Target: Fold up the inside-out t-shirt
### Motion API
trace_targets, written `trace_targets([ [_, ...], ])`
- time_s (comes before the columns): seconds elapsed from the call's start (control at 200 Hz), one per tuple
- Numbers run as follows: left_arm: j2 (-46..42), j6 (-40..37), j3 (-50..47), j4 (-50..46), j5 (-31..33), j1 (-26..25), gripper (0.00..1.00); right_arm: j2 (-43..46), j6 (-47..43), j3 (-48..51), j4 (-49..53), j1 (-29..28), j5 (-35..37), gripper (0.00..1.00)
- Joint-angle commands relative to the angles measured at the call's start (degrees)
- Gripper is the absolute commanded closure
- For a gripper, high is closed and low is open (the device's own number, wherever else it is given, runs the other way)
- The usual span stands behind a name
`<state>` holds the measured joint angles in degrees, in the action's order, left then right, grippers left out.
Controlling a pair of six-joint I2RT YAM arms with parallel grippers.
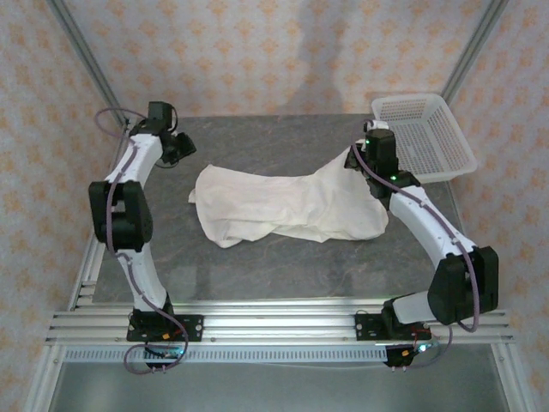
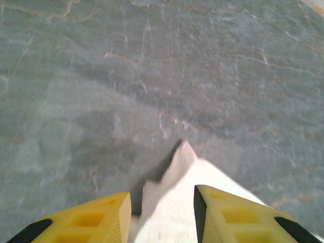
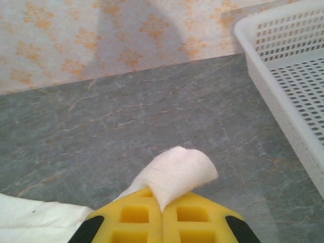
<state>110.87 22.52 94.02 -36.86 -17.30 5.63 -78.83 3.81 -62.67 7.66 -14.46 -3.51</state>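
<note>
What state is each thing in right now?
t-shirt: unfolded, crumpled on the table, one edge lifted.
right gripper: shut on a t-shirt fold.
left gripper: open, t-shirt tip below its fingers.
white mesh basket: upright, empty.

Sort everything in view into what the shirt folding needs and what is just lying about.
Needed: t-shirt; right hand, pinching its edge; left hand, open above a cloth tip.
Lying about: white mesh basket, empty.
</note>
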Motion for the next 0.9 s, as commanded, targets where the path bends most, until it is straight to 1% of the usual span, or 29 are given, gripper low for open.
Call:
trace_targets([
  [0.0,-2.73,-2.47,-5.48,-2.29,-6.71,0.08,0.63,2.62,2.34,0.43,0.28,0.31,-4.55,1.00],
  [0.1,-1.80,-2.92,-7.13,0.49,-12.45,0.06,0.63,2.96,1.60,0.36,1.16,0.33,-4.98,1.00],
  [0.16,1.08,-3.18,-6.80,1.87,-14.49,0.00,0.63,3.13,1.24,0.12,1.86,0.26,-4.66,1.00],
  [0.23,3.70,-3.52,-5.09,1.63,-15.14,-0.12,0.63,3.48,0.93,0.01,2.26,0.31,-4.82,1.00],
  [0.31,6.18,-3.85,-3.05,0.54,-14.02,-0.09,0.63,3.92,0.93,0.31,2.33,0.38,-4.98,1.00],
  [0.45,8.51,-4.54,-1.43,0.04,-13.99,-0.18,0.64,4.10,1.26,0.89,2.22,0.28,-5.27,1.00],
  [0.525,8.84,-4.68,-2.18,1.11,-14.43,-0.20,0.65,3.99,1.29,0.98,2.17,0.35,-5.56,1.00],
  [0.65,8.71,-5.70,-2.50,-0.02,-10.90,-0.18,0.65,3.61,1.25,0.63,2.42,0.35,-5.84,1.00],
  [0.806,7.17,-7.06,-2.79,-0.88,-2.72,-0.01,0.62,3.42,1.16,0.50,2.51,0.34,-6.33,1.00],
  [0.896,7.57,-7.76,-2.62,-0.72,-3.47,0.00,0.62,3.32,1.19,0.45,2.53,0.31,-6.26,1.00],
])
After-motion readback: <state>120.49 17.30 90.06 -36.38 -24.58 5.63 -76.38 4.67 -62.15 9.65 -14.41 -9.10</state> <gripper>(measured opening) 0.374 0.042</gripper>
